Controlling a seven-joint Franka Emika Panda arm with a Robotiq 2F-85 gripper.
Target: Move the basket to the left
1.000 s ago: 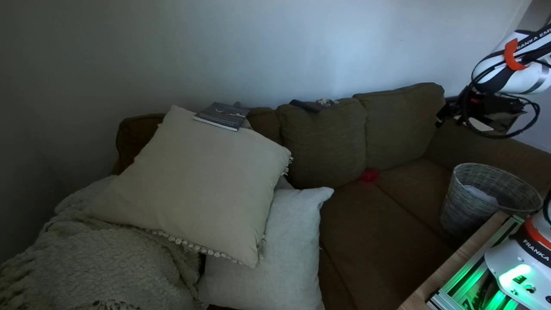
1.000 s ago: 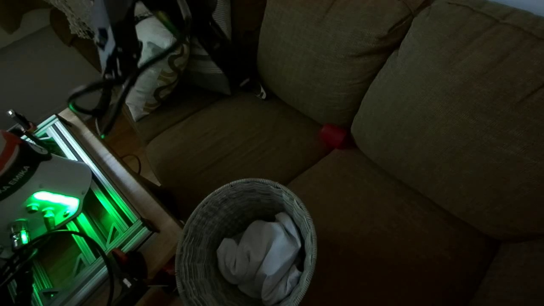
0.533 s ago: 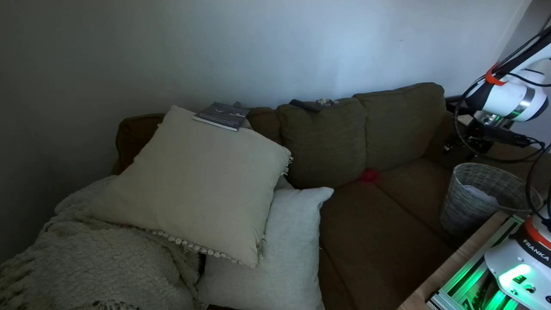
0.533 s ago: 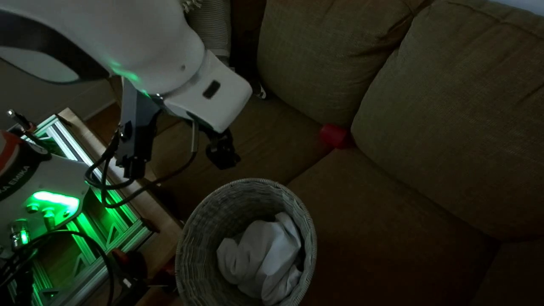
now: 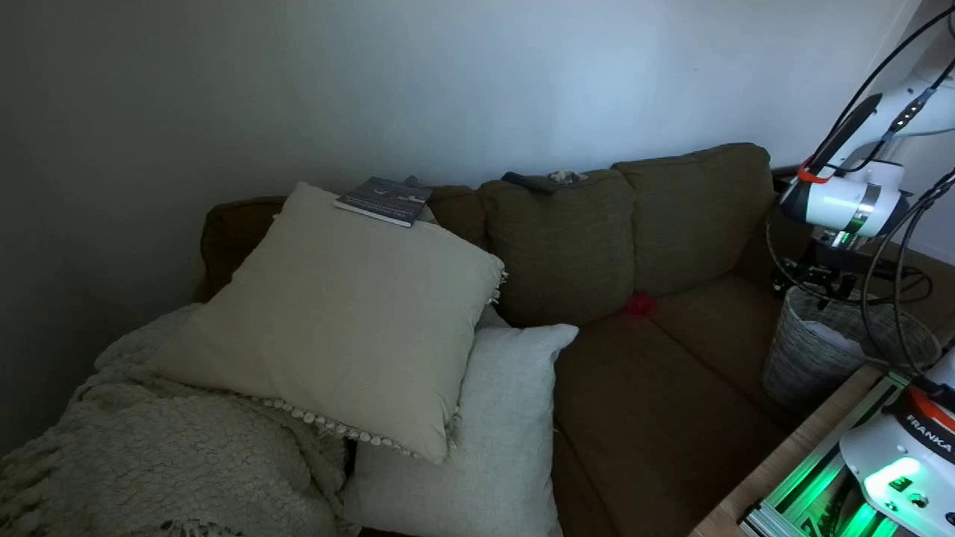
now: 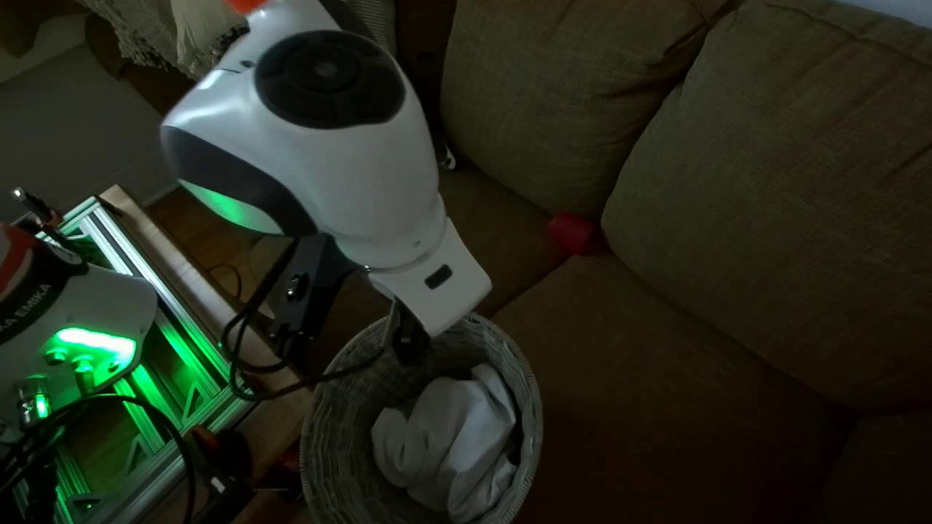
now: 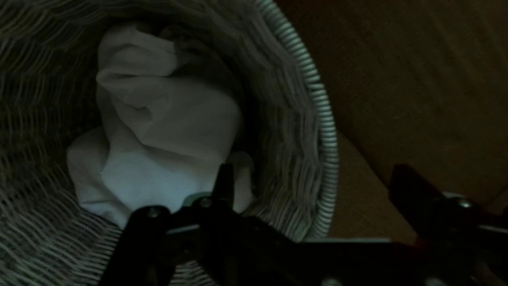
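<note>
Gripper [image 7: 313, 174] spread wide over the rim [image 7: 328, 135] of the basket [image 5: 798, 365]

The fingers [image 7: 224, 184] stand well apart: in the wrist view one is over the basket's inside, the other outside it, and the rim runs between them. Whether either finger touches it, I cannot tell. Under the gripper the pale-grey basket is upright, with crumpled white cloth [image 6: 451, 437] lying in it.

Above the gripper is the white arm [image 6: 349, 182]. Near the gripper runs the wooden edge of a table [image 5: 798, 447], and just past that edge is the robot base [image 5: 903, 455], glowing green. Across from the base, beyond the gripper, spreads the brown sofa [image 6: 655, 378]. A red thing [image 6: 574, 233], too dim to name, sits at the foot of its back cushions [image 6: 786, 204], apart from the gripper.

Well away from the gripper, along the sofa, are a white pillow [image 5: 515, 418] and a cream pillow [image 5: 343, 313] overlapping it, with a book [image 5: 384, 200] on the cream one. Farthest out lies a fleecy blanket [image 5: 186, 455].
</note>
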